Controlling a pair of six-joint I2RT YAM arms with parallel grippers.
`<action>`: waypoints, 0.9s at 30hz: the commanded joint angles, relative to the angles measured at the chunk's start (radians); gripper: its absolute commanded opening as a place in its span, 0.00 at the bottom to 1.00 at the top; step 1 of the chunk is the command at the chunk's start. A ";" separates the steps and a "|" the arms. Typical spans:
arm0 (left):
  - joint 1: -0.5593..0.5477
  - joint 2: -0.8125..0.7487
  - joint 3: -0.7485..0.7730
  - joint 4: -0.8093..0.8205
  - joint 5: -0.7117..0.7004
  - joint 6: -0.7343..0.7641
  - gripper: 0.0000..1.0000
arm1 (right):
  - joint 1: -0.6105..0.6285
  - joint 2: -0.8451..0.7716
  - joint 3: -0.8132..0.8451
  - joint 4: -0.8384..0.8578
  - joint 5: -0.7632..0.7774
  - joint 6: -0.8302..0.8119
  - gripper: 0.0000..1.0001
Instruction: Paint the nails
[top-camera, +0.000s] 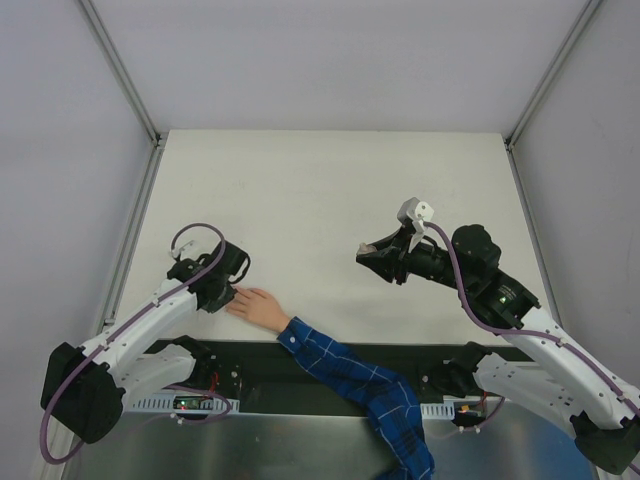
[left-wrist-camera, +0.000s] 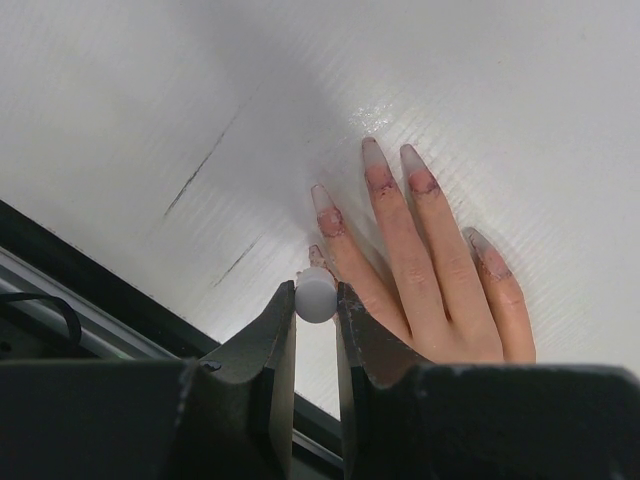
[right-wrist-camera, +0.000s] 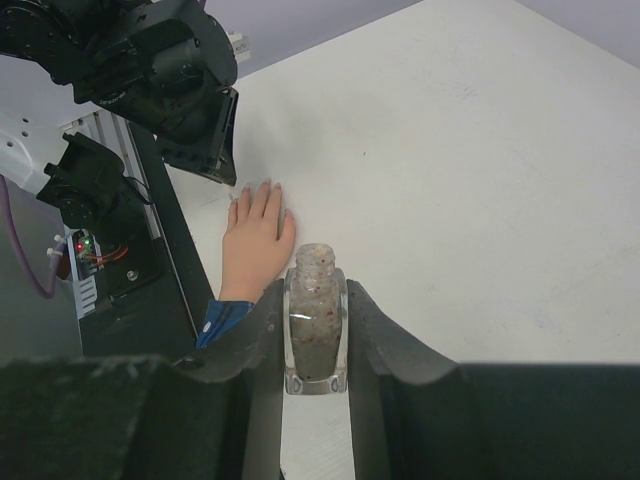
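Note:
A pale hand (top-camera: 258, 308) with a blue plaid sleeve (top-camera: 350, 375) lies flat on the white table. Its long nails (left-wrist-camera: 373, 152) show pinkish smears near their bases. My left gripper (left-wrist-camera: 316, 300) is shut on a white round brush cap (left-wrist-camera: 316, 298), held right at the leftmost small nail (left-wrist-camera: 316, 256). The brush itself is hidden under the cap. In the top view my left gripper (top-camera: 234, 290) sits at the hand's fingertips. My right gripper (right-wrist-camera: 315, 300) is shut on a small clear open bottle (right-wrist-camera: 314, 325) of speckled polish, held above the table right of the hand (right-wrist-camera: 255, 245).
The black base strip (top-camera: 300, 360) runs along the near table edge under the sleeve. Metal frame posts (top-camera: 130, 90) stand at the back corners. The white tabletop (top-camera: 320, 190) stretches behind both arms. My right gripper (top-camera: 366, 253) hovers mid-table.

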 joint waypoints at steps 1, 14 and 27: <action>0.008 0.014 0.041 0.000 -0.019 0.013 0.00 | -0.005 -0.007 -0.001 0.073 -0.019 0.013 0.00; 0.008 -0.007 0.015 0.011 -0.011 0.017 0.00 | -0.006 -0.010 -0.002 0.073 -0.020 0.013 0.00; 0.010 0.010 0.047 0.000 0.013 0.034 0.00 | -0.008 -0.016 0.004 0.071 -0.020 0.013 0.00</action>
